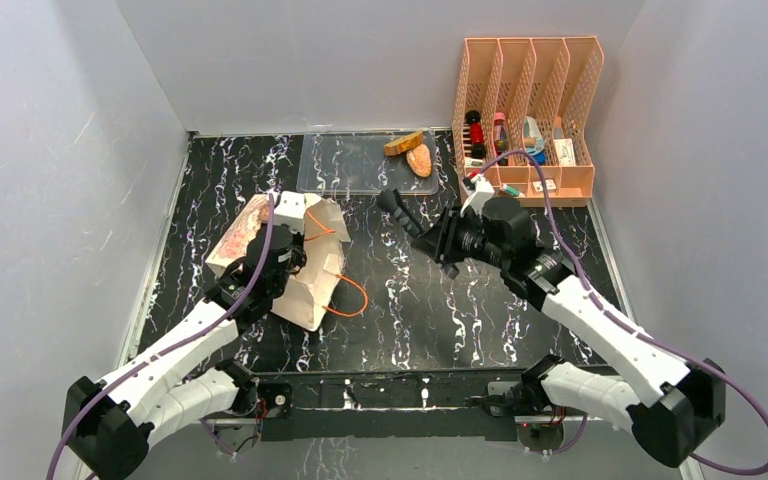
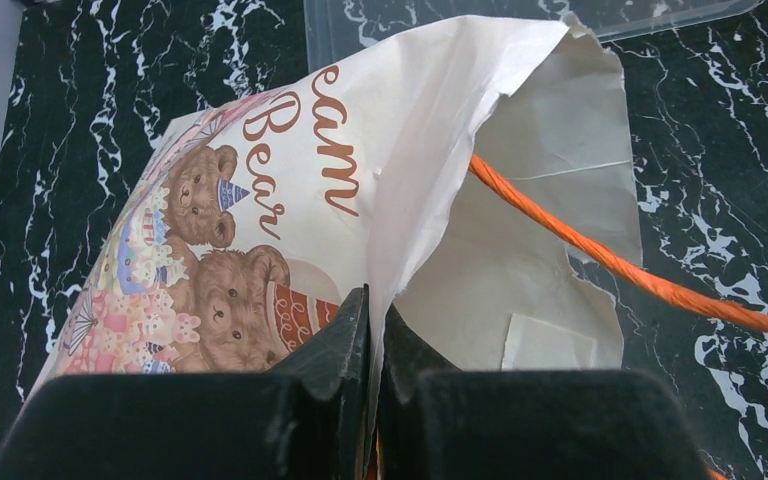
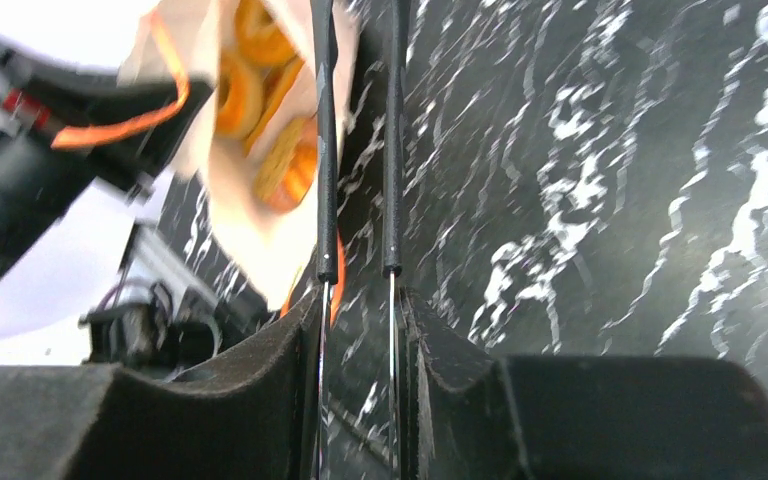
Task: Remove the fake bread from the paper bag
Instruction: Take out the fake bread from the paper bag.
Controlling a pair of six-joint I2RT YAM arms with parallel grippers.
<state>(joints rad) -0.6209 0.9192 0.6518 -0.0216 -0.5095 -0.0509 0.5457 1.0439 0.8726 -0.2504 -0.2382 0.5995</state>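
Observation:
The paper bag (image 1: 310, 280) lies on its side left of centre, its bear picture facing up (image 2: 210, 250) and its mouth open to the right. My left gripper (image 1: 282, 222) is shut on the bag's upper mouth edge (image 2: 375, 310). My right gripper (image 1: 438, 238) is shut on a pair of thin metal tongs (image 1: 403, 213) with black tips (image 3: 326, 150) that point to the back left. Several golden-brown fake bread pieces (image 3: 260, 100) show inside the bag (image 3: 250, 215). Two bread pieces (image 1: 412, 152) lie in the clear tray (image 1: 350, 165).
An orange desk organiser (image 1: 530, 110) with small items stands at the back right, close behind my right arm. The bag's orange cord handle (image 1: 355, 300) trails onto the black marbled table (image 1: 440, 320). White walls close in the sides and back.

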